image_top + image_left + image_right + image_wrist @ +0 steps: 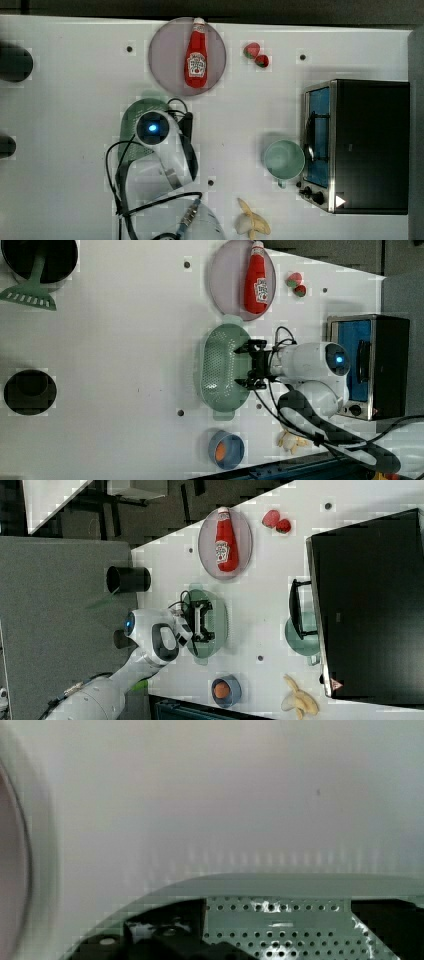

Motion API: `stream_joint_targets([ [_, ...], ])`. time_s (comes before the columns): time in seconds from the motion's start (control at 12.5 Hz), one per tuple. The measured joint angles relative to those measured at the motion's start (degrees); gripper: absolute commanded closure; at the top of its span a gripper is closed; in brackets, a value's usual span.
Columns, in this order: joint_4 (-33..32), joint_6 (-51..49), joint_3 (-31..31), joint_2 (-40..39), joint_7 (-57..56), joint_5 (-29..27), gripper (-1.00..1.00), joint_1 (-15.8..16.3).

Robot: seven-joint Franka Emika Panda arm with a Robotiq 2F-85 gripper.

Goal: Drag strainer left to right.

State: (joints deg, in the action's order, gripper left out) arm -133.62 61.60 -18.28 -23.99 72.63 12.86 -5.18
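Pale mint-green strainer (pixel 220 372), oval and dotted with small holes, resting on the white surface (pixel 125 340), just beside the grey-mauve plate (pixel 222 285) in the left view. Largely covered by the arm in the top view, with only its rim (pixel 131 117) peeking out at the top view's left of the white wrist. Seen close up in the wrist view as a perforated wall and rim (pixel 280 920).

Gripper (pixel 246 366) reaching over the strainer's rim on the left view's right side, black fingers (pixel 248 346) spread wide, one near each end of that rim stretch, nothing clamped between them. Same pose in the right view, gripper (pixel 199 622) set over the bowl.

Ketchup bottle (pixel 196 54) lying on the plate, two strawberries (pixel 256 55) beside it on the top view's right. Solid green mug (pixel 284 159) well apart from the strainer, close against the toaster oven (pixel 367 145). Peeled banana (pixel 252 222) near the top view's bottom edge. Small blue bowl (pixel 226 450) holding something orange, near the strainer's tab in the left view. Green spatula (pixel 30 290) and dark round containers (pixel 30 391) along the left view's left edge.
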Motion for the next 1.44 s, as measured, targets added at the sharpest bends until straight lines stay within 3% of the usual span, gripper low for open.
stream_joint_targets([
  [0.8,-1.9,1.5,9.2,-0.1,-10.1,1.0,-1.00,-6.5],
  [1.44,-2.2,2.0,13.4,0.7,-23.1,0.0,-1.00,-7.4],
])
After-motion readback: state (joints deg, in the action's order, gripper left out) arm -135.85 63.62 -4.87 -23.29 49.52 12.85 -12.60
